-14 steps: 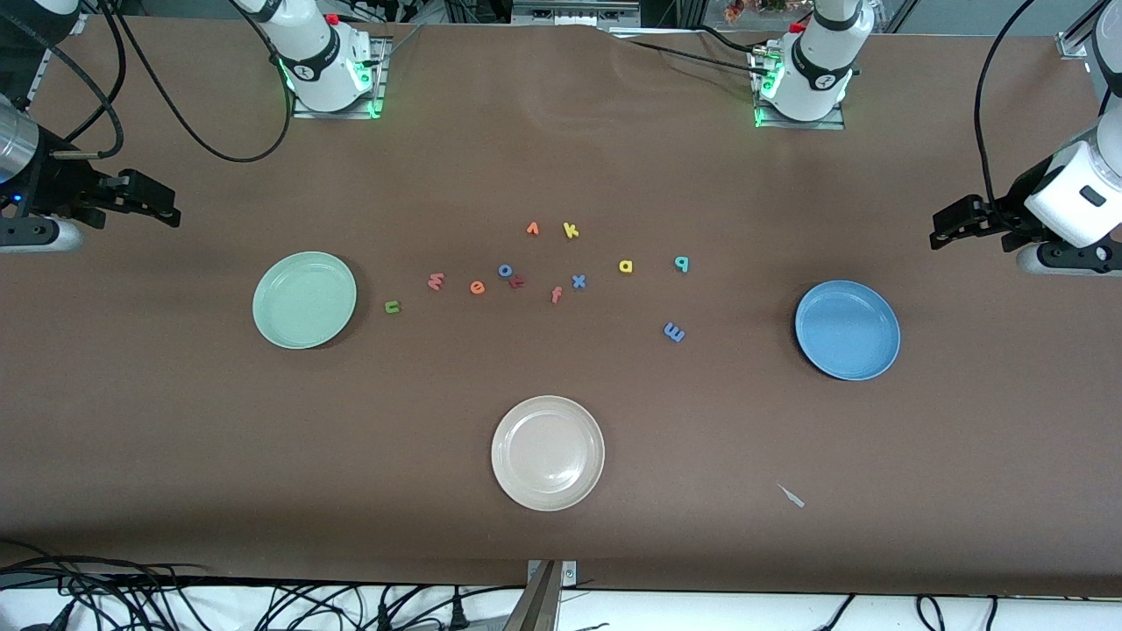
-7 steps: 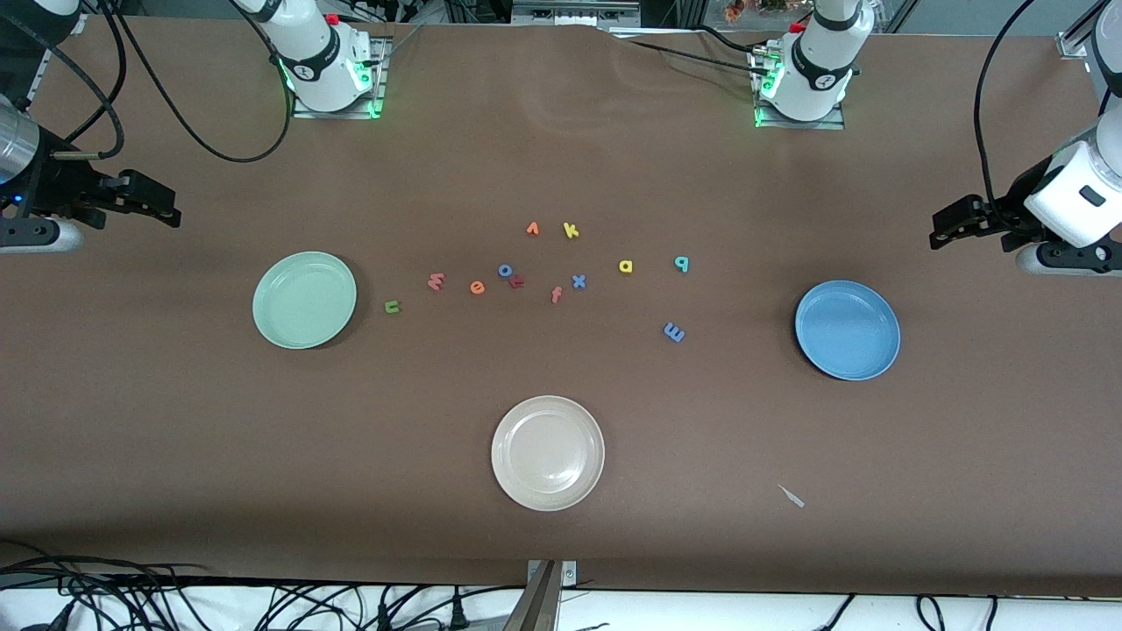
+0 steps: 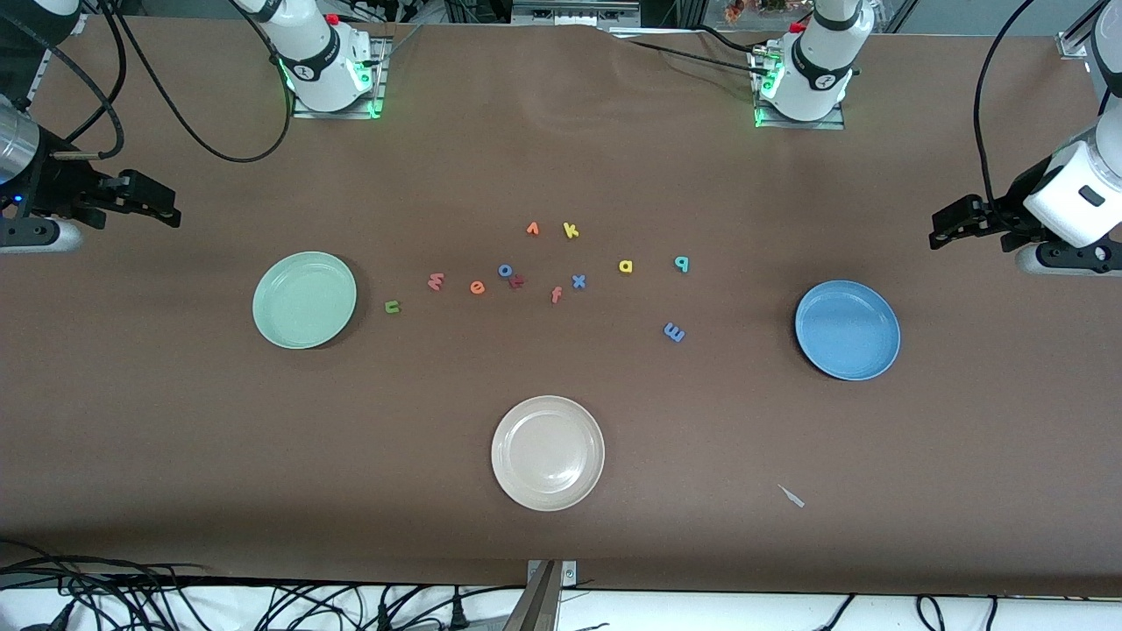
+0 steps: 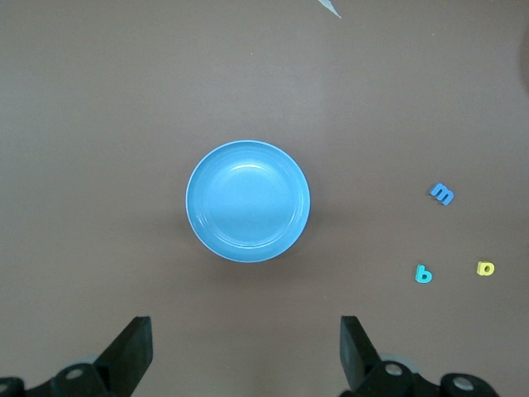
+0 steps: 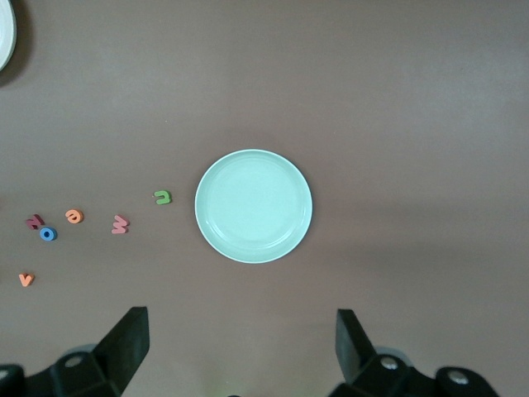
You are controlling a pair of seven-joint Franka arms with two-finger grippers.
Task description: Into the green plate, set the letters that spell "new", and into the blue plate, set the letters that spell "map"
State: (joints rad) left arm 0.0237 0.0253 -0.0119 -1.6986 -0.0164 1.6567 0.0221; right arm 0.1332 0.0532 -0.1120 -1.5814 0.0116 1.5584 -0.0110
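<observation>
The green plate [image 3: 304, 301] [image 5: 254, 206] lies empty toward the right arm's end. Beside it in a row sit the green n [image 3: 392, 306] [image 5: 163, 197], pinkish-red w [image 3: 436, 281] and orange e [image 3: 477, 287]. Toward the left arm's end the blue plate [image 3: 848, 330] [image 4: 248, 201] is also empty. The yellow a [image 3: 626, 266], teal p [image 3: 682, 263] and blue m [image 3: 673, 331] lie near it on the cloth. My right gripper [image 3: 162, 210] [image 5: 240, 343] hangs open over bare table by the green plate. Over bare table by the blue plate, my left gripper [image 3: 942, 230] [image 4: 245, 347] is open too.
A cream-white plate [image 3: 548, 453] lies nearest the front camera. Mid-table are other letters: blue o [image 3: 506, 270], dark red letter [image 3: 517, 281], orange f [image 3: 556, 294], blue x [image 3: 578, 281], orange v [image 3: 532, 229], yellow k [image 3: 571, 230]. A small white scrap [image 3: 791, 496] lies near the front edge.
</observation>
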